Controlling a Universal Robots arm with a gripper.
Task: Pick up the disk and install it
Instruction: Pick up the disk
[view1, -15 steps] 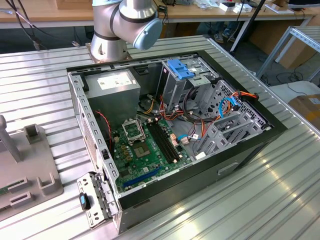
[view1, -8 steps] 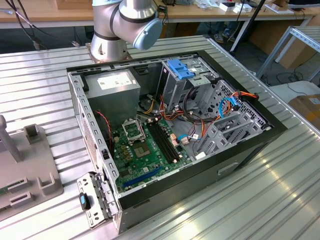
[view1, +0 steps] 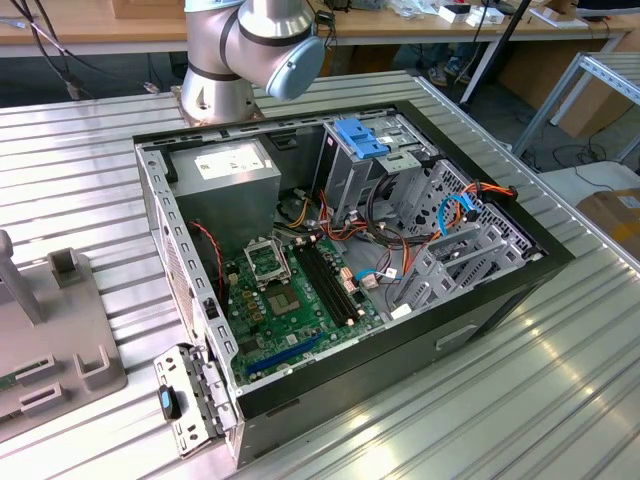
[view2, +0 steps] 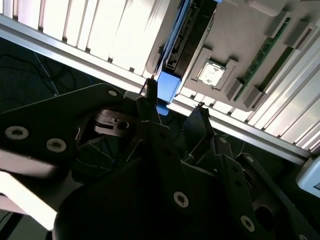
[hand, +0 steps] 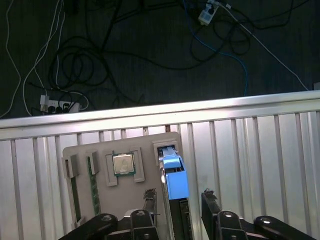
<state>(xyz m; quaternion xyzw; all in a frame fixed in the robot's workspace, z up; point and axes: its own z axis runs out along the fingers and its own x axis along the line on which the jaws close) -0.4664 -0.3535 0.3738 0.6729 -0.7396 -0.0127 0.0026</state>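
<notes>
- The black two-fingered hand (hand: 178, 194) is hovering released, its fingers (hand: 150, 199) straddling the disk's top edge.
- The flat silver-grey disk (hand: 173, 172) with bright blue plastic side rails is standing on edge in a slot of the pale grey parts tray (hand: 145, 142).
- The pick-up seems to be under way; gripping is calling for fingers centred squarely on the rails.
- The silver arm (view1: 255, 45) is pointing the hand down over the ribbed aluminium worktop (hand: 250, 150).

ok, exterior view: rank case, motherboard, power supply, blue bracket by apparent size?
Largest first: case, motherboard, power supply, blue bracket. Motherboard lies nearer the camera, so its edge over the power supply is unsure.
</notes>
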